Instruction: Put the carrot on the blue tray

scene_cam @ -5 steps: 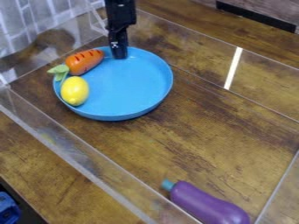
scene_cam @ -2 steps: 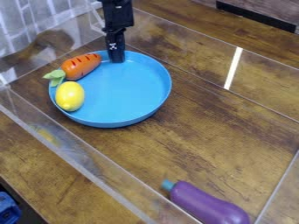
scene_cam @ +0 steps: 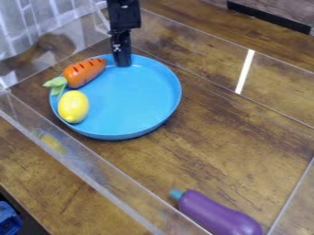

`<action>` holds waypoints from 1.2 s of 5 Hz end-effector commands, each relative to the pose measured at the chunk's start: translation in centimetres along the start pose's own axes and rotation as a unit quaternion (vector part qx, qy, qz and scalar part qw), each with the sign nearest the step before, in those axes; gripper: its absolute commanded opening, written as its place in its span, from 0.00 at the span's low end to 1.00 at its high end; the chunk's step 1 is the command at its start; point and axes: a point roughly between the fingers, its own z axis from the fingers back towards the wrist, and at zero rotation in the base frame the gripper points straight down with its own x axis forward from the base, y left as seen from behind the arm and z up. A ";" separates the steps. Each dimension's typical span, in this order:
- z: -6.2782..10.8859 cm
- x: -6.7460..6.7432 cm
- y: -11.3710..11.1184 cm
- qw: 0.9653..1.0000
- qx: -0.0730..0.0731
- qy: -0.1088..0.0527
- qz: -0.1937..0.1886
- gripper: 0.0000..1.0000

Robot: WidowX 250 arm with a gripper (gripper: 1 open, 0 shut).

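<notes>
The carrot lies across the upper-left rim of the blue tray — orange body over the edge, green stub pointing out toward the wooden counter. A yellow lemon sits inside the tray just below it. The black hand points down at the tray's far rim, fingers closed on it, just right of the carrot — a purple eggplant lies well apart.
</notes>
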 end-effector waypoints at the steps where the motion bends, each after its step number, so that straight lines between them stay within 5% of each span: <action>1: 6.1 -1.0 0.3 0.998 0.054 -0.018 -0.013 0.00; 2: 6.2 -2.3 0.7 0.999 0.039 -0.024 -0.020 0.00; 6: 5.4 0.6 -2.9 0.993 0.042 -0.013 -0.114 0.00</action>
